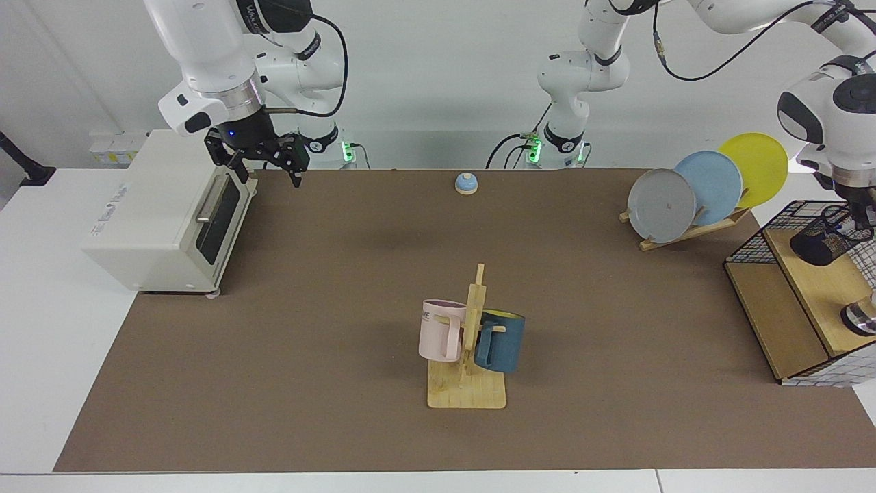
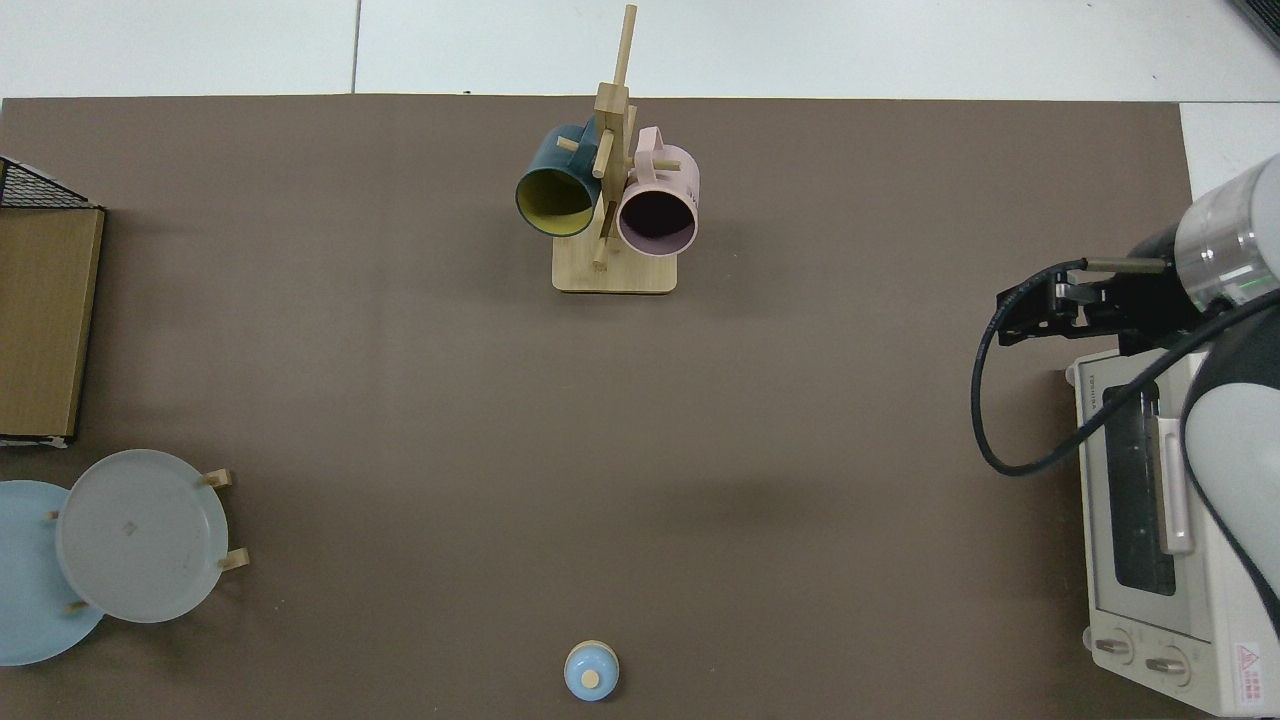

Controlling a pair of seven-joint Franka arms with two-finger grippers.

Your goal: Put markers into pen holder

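Note:
The pen holder, a small black mesh cup, is on the wooden shelf at the facing view's far right. Directly above its mouth hangs my left gripper, pointing down. I cannot make out the markers against the dark mesh under that gripper. My right gripper waits open and holds nothing, hovering at the toaster oven's front corner on the other side. The top view shows the same right gripper beside the oven. The pen holder lies outside that view.
A black wire frame with wooden boards holds the shelf. Beside it is a plate rack with three plates. A mug tree with two mugs stands at the mat's front centre, a small bell at the back, and the toaster oven beside the right arm.

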